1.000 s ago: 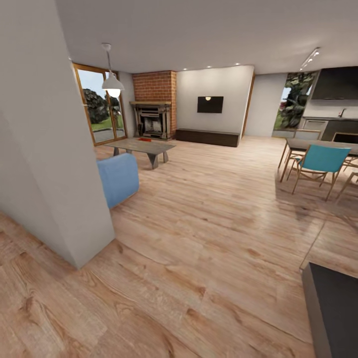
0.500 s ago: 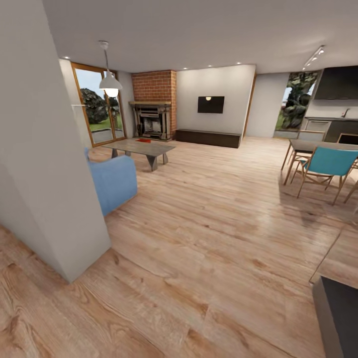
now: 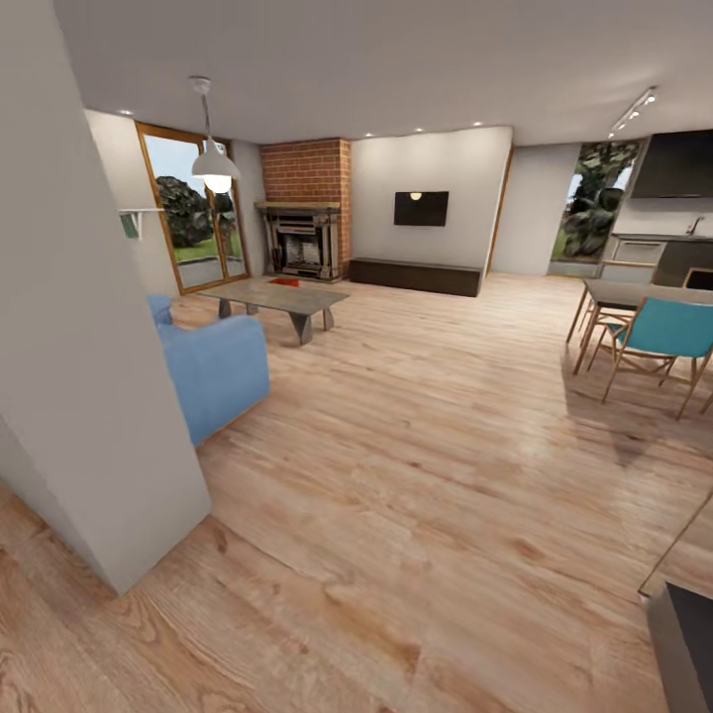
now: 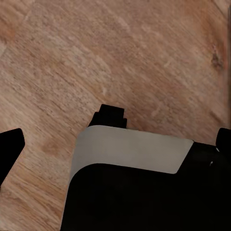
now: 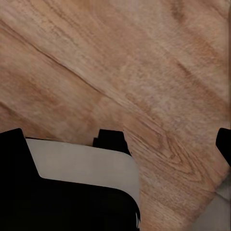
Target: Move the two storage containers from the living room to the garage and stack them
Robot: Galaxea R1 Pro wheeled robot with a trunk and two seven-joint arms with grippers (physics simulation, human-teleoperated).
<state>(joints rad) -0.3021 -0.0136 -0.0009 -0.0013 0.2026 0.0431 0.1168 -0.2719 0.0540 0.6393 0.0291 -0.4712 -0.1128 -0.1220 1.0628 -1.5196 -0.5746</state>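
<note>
Two left fingers [image 4: 10, 147] apart, living room [image 3: 416, 396] planks below

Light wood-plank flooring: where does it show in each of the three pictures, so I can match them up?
Head view: the light wood-plank flooring covers the lower half, between the blue sofa and the turquoise chair.
Left wrist view: the flooring lies beyond a black-and-pale robot part.
Right wrist view: the flooring lies beyond a similar part.
Shared landmark: the planks' grain and seams.

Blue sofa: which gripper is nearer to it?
Left, probably. The blue sofa sits ahead on the robot's left; left gripper and right gripper both hang over wood floor, apart from it.
</note>
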